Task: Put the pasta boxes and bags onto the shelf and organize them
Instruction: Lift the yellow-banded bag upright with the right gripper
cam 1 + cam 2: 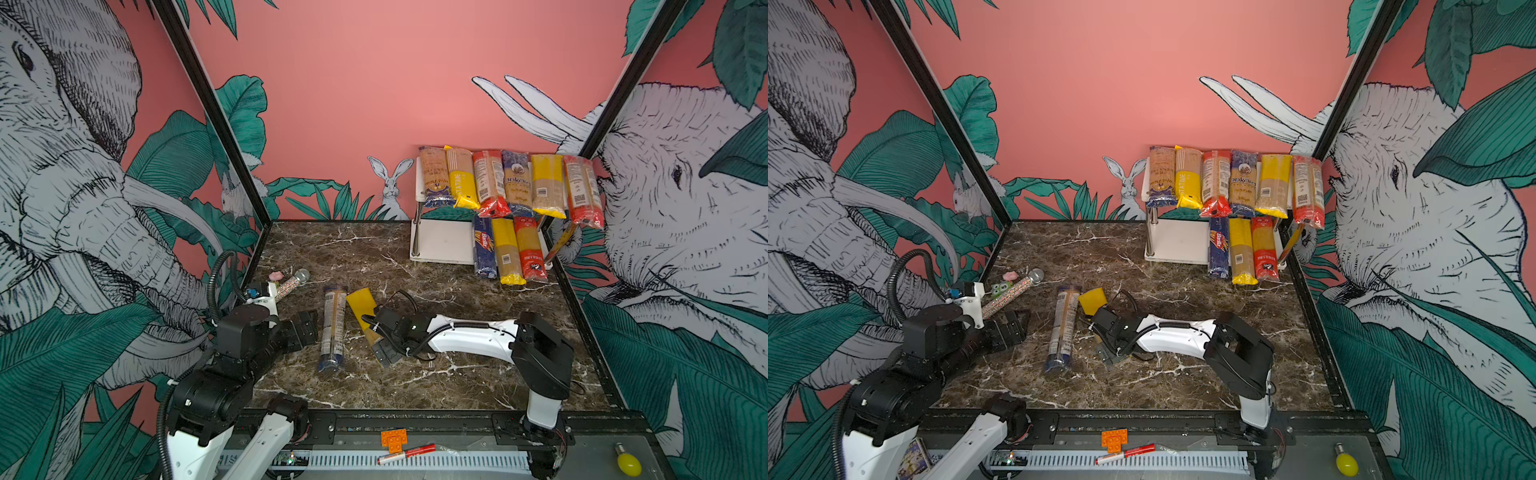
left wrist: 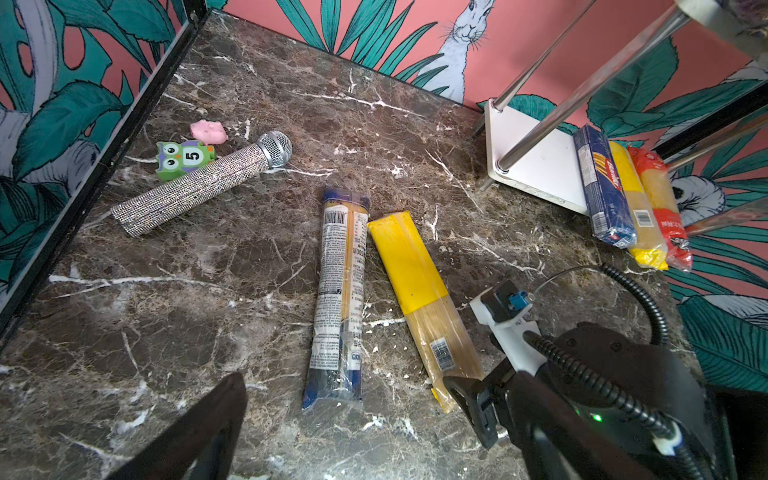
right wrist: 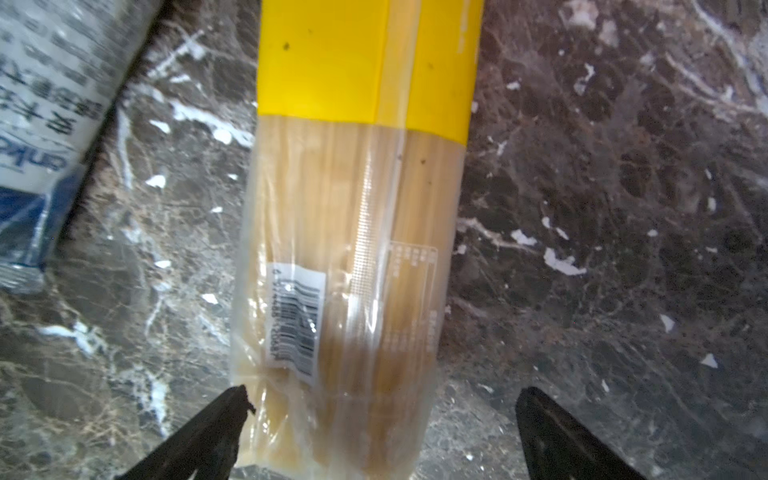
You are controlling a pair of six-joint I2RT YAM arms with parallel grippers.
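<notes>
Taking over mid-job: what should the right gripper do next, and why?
Probably close the right gripper on the yellow-topped spaghetti bag: its open jaws straddle the bag's clear end, which lies on the marble table, off the shelf.

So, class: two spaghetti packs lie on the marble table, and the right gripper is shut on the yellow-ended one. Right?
Wrong in one respect: the right gripper is open. The right wrist view shows its jaws wide apart, either side of the yellow-ended pack. It and the blue-ended pack do lie on the table.
</notes>
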